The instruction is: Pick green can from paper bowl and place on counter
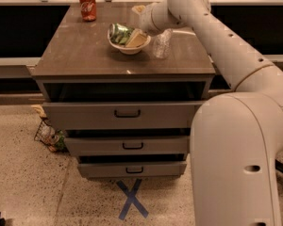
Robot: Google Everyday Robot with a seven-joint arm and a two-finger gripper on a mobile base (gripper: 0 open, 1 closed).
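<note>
Gripper point(135, 37) is down in the paper bowl point(128, 49), green can point(118, 33) right beside it, bottle point(162, 44) near its other side, can't tell if it's gripping anything.

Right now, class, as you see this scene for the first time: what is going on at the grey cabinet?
A one-armed white robot reaches across the counter. Its gripper is down at the right side of the paper bowl, beside the green can, which lies on its side in the bowl. The can has not yet been lifted out. A red cola can stands at the back left, and a clear plastic bottle lies just right of the bowl.
</note>
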